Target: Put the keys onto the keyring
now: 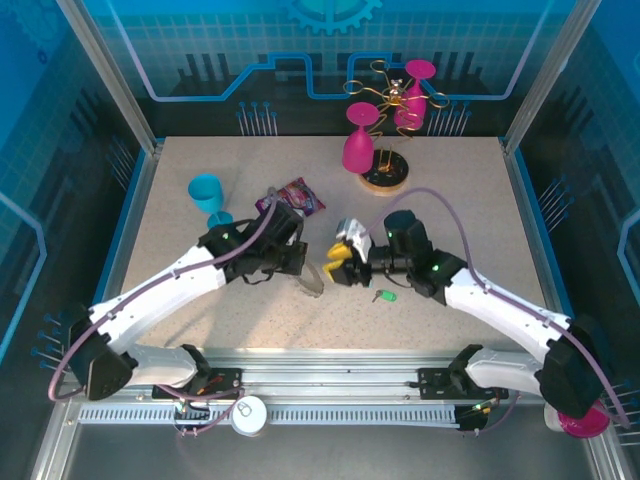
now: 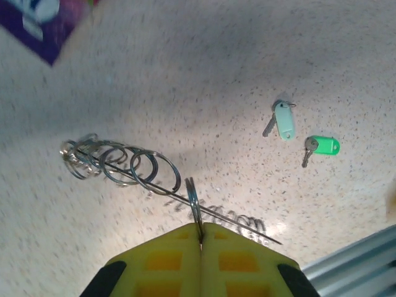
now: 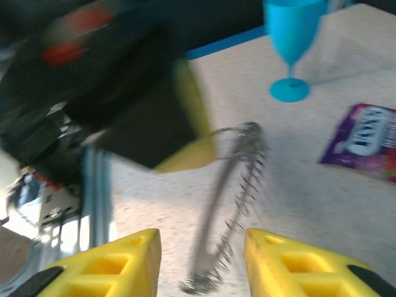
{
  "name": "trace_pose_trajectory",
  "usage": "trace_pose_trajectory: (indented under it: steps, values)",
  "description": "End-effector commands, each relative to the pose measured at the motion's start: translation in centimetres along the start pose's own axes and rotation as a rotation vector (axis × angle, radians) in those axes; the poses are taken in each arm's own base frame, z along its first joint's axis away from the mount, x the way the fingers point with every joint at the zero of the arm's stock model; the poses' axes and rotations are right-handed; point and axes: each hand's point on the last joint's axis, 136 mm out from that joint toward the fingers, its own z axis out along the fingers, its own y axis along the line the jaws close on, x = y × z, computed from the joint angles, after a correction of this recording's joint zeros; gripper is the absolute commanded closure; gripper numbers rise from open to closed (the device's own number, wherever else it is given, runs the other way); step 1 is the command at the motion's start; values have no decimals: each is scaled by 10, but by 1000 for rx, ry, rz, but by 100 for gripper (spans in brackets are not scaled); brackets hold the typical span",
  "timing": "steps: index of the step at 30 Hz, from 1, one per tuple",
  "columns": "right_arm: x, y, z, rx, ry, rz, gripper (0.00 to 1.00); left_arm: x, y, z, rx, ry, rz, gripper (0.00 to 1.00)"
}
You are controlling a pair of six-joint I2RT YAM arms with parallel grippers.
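1. Clamping a small wire loop on the keyring (image 2: 162,189), the left gripper (image 2: 201,240) has its yellow fingers pressed flat together, the dark wire pinched in the seam between them.
2. In the left wrist view the ring is seen nearly edge-on. It runs from that grip toward 10 o'clock, with its small wire loops fanned along the rim.
3. The right gripper (image 3: 201,260) faces the ring with its two yellow fingers standing well apart. In the blurred right wrist view, the ring's lower end hangs in the gap and seems to touch neither finger.
4. Both keys lie flat on the speckled table (image 1: 450,200), off the ring. In the left wrist view the pale grey-green key (image 2: 283,120) sits at 1 o'clock from the closed fingertips. The bright green key (image 2: 322,146) sits at 2 o'clock, near the pale one but not touching it.
5. In the overhead view the two grippers meet tip to tip near the table's middle, and the bright green key lies at 4 o'clock, just beside the right arm's wrist.
6. Farther out in that view, a purple snack packet (image 1: 297,197) lies at 11 o'clock and a blue goblet (image 1: 207,195) stands at 10 o'clock. A glass rack (image 1: 385,178) hung with pink glasses stands at 1 o'clock, near the far edge.
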Motion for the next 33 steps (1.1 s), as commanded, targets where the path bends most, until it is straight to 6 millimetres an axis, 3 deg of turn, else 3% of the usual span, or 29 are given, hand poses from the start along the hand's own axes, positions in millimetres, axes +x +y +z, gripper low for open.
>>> trace_pose_trajectory:
  steps: [1, 6, 11, 17, 22, 33]
  values:
    - [0, 40, 2, -124, -93, -194, 65, 22, -2, -10, 34, 222, -318, 100]
    - [5, 49, 17, -112, -124, -258, 69, 19, -12, -16, 139, 325, -608, 100]
    - [9, 33, 38, -7, -134, -290, 71, 19, -22, -21, 209, 416, -796, 100]
    - [12, 11, 47, 140, -179, -339, 70, 23, -31, -22, 283, 484, -951, 100]
    - [18, 1, 47, 200, -209, -321, 70, 30, -32, -23, 290, 519, -1004, 100]
    - [13, 12, 47, 142, -262, -323, 71, 31, -35, -23, 311, 539, -1030, 100]
